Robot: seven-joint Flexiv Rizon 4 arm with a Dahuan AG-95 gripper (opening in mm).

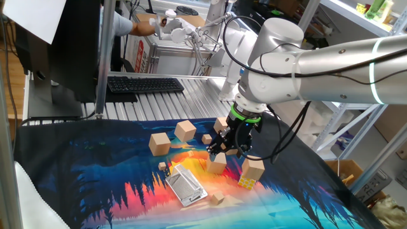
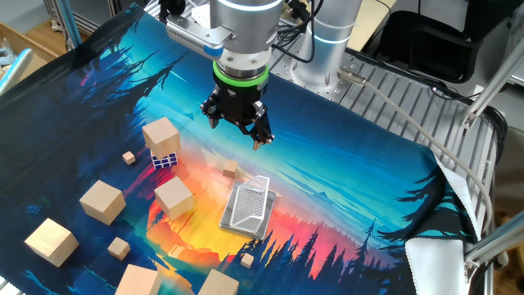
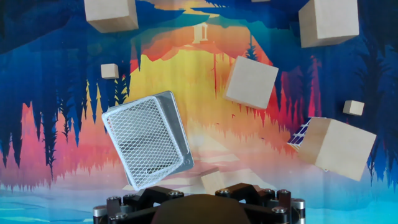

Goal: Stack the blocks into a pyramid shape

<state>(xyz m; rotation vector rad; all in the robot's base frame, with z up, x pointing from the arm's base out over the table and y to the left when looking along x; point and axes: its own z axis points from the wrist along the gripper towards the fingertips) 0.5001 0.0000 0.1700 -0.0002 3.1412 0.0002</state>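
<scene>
Jaws: your black two-finger gripper (image 2: 239, 124) is hanging over the tabletop with jaws spread wide, holding nothing.
Blocks: the plain light-tan wooden cubes (image 2: 173, 197) are lying scattered, unstacked, on the colourful forest-print cloth (image 2: 344, 156), nearest one well below the jaws.
Stacked: one cube (image 2: 161, 136) is sitting on the multicoloured puzzle cube (image 2: 166, 160).

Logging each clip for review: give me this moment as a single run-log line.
phase: pre-grasp | gripper: open, empty, pointing down above cloth | wooden blocks: scattered, none stacked with another | one block: atop puzzle cube | mesh tray: flat, untouched
</scene>
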